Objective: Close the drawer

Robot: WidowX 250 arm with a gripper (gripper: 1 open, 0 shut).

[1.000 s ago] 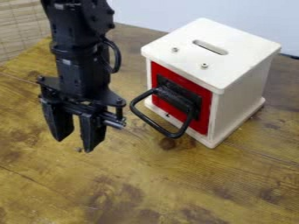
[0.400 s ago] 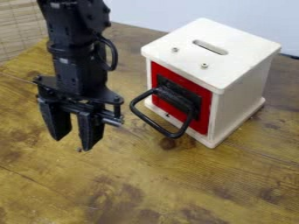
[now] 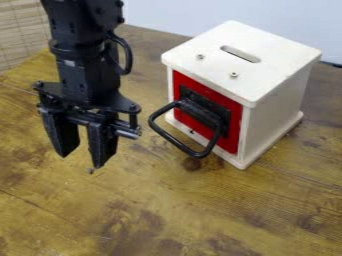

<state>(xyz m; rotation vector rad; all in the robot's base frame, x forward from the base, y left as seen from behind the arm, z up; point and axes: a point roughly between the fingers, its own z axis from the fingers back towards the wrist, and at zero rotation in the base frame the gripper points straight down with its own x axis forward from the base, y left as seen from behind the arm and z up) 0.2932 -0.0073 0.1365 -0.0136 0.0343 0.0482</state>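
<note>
The drawer (image 3: 205, 110) has a red front with a dark recessed centre and sits in a small white cube box (image 3: 254, 75) at the right. Its large black loop handle (image 3: 181, 128) sticks out toward the left front, resting low near the table. The red front looks about flush with the box. My gripper (image 3: 80, 152) hangs on the black arm at the left, fingers pointing down and spread apart, holding nothing. It is to the left of the handle, with a gap between them.
The wooden table (image 3: 201, 215) stretches to the front and right. The white box has a slot (image 3: 241, 53) on its top. A woven mat (image 3: 20, 40) lies at the back left corner.
My gripper has moved slightly to the left, away from the handle. The drawer and handle have not moved.
</note>
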